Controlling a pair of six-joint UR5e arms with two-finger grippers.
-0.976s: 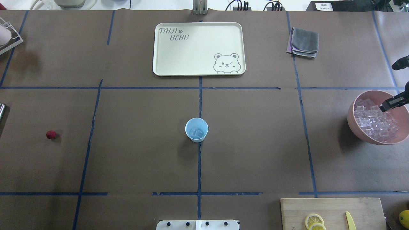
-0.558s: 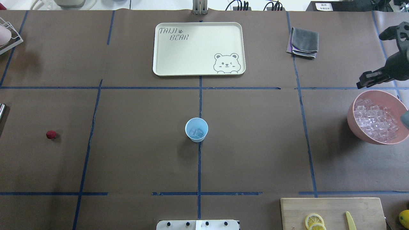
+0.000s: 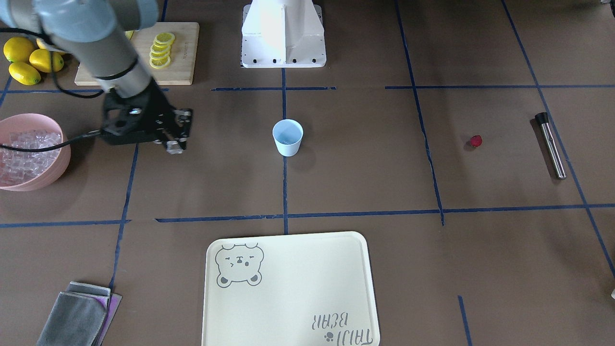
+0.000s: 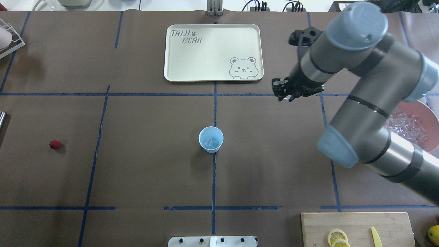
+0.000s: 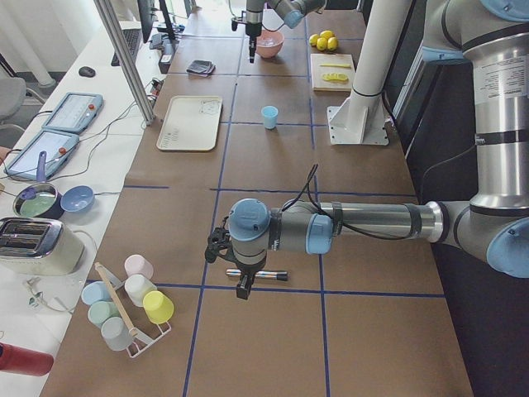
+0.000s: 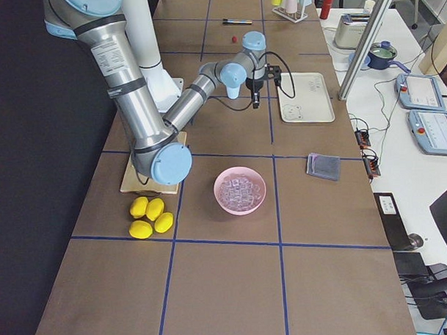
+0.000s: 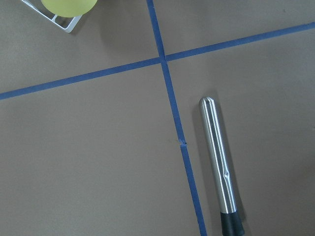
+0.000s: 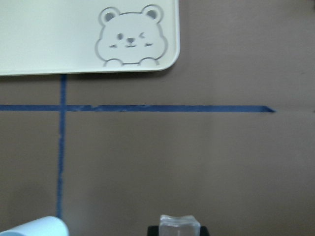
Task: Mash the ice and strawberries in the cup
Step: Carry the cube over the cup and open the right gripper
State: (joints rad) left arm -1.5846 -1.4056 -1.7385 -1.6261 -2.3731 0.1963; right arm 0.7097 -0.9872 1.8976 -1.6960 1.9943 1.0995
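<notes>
At the bottom right of the overhead view, a wooden cutting board carries lemon slices and a yellow knife. A whole lemon sits at the frame's right edge.

Higher up, at the centre of the frame, the pale blue cup stands upright on the brown worktop, on a blue tape line, with ice in its bottom. The strawberry lies alone at mid-left, well apart from the cup.

Beyond the strawberry, at the right of the front-facing view, a steel muddler with a black tip lies flat. In the left-end view the left hand hangs over the muddler. Its wrist camera looks straight down on the muddler and shows no fingers, so it cannot be told whether that hand is wide or narrow.

At the left edge of the front-facing view a pink bowl is heaped with loose cubes.

The right hand hangs above the worktop, up and to the right of the cup, near the tray's lower right corner. It is closed narrowly on a clear ice cube, seen at the bottom centre of its wrist view. The cup's rim shows in that view's lower left corner.

Farthest, at top centre of the overhead view, lies a cream tray with a bear drawing. A folded grey cloth lies in the lower left of the front-facing view.
</notes>
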